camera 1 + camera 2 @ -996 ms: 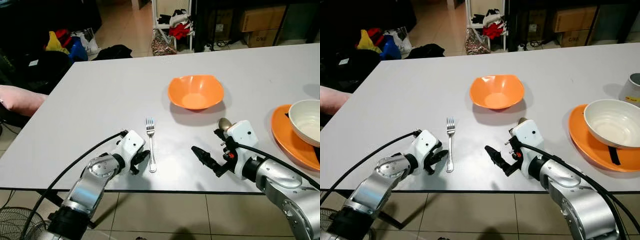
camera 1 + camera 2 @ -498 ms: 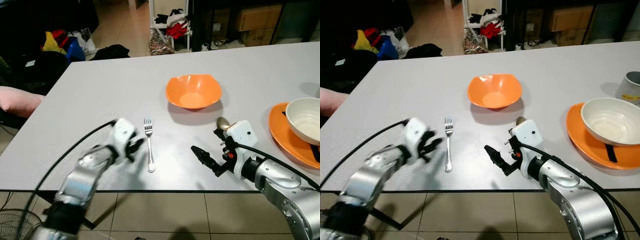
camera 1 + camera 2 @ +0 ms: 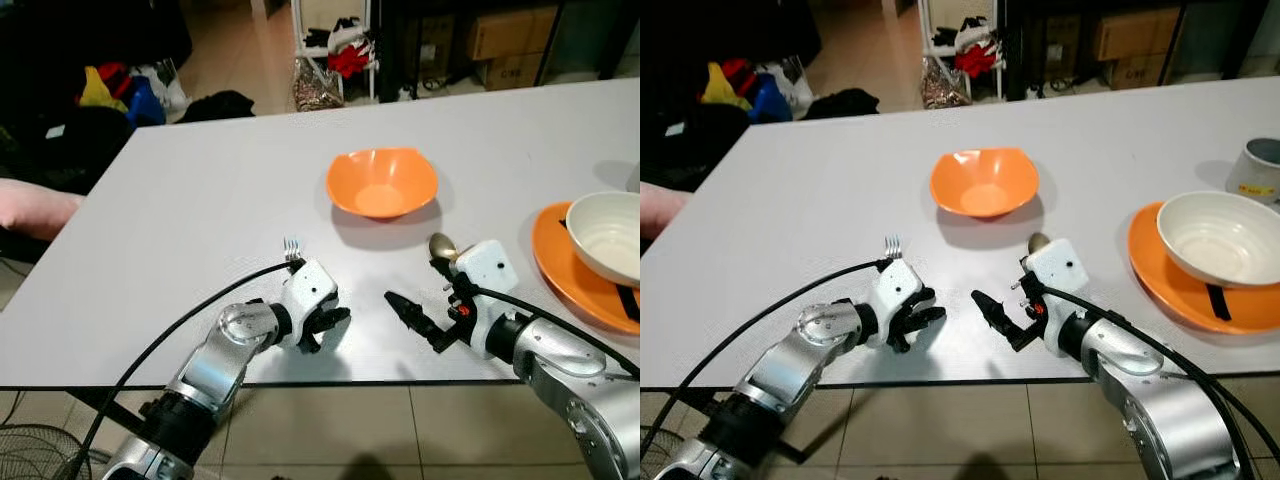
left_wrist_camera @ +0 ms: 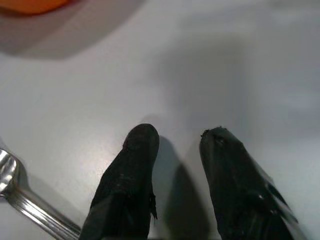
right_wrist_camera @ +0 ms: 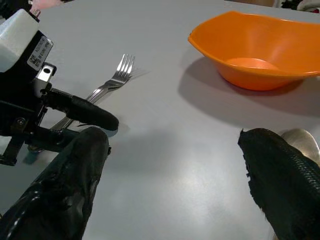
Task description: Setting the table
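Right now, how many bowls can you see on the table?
2. An orange bowl sits mid-table beyond the two grippers. A white bowl rests on the orange plate at the robot's right. No others show; the table runs past the frame.

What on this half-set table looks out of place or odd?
Nothing is spilled or broken. The one oddity: a white bowl sits off-centre on the orange plate, tipped over a dark utensil. The fork and the orange bowl lie tidily.

Small printed sticker [image 5: 38,52] on the left pincer's white housing, perhaps a code, illegible
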